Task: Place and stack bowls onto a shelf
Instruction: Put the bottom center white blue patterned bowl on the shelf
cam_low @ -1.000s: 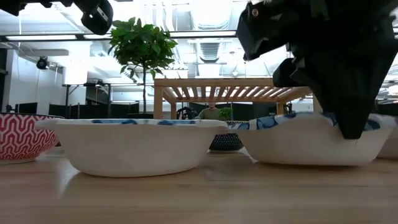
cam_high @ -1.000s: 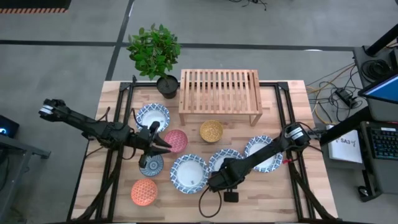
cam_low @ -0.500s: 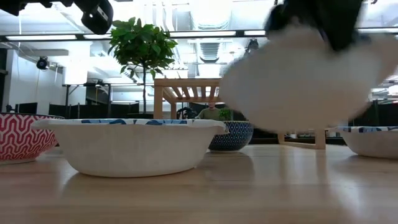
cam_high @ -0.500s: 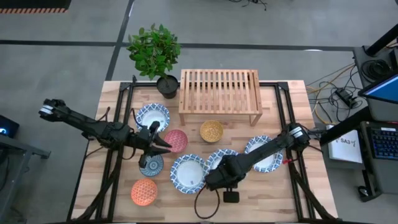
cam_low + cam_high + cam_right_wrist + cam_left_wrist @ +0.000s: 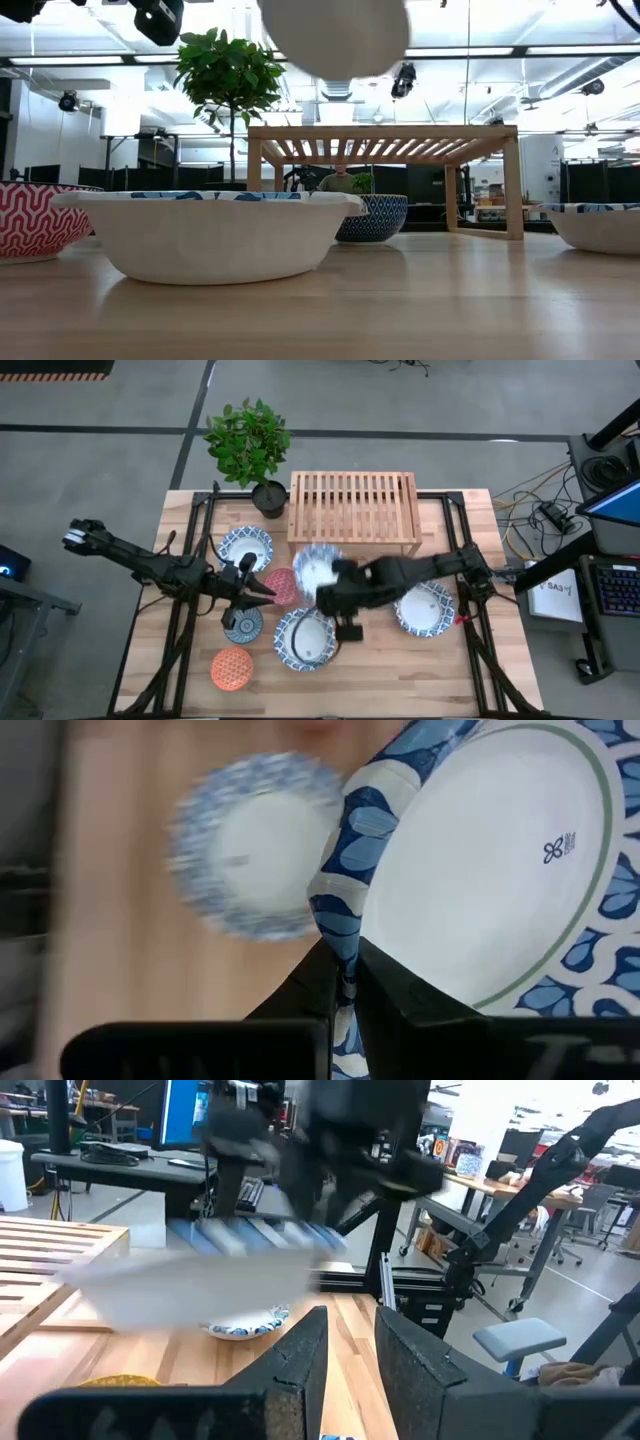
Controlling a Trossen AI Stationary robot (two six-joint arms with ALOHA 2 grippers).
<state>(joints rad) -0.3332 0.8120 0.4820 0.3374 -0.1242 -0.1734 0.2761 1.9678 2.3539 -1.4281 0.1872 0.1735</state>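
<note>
Above the table (image 5: 450, 660), in front of the shelf (image 5: 353, 505), the right gripper (image 5: 345, 982) jaws pinch a blue-rimmed bowl's (image 5: 490, 870) rim, while the left gripper (image 5: 268, 592) jaws stand slightly parted by the red bowl (image 5: 284, 586).

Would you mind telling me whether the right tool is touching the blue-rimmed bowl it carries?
Touching. The right wrist view shows the right tool shut on the blue-rimmed bowl, its fingers pinching the patterned rim.
</note>
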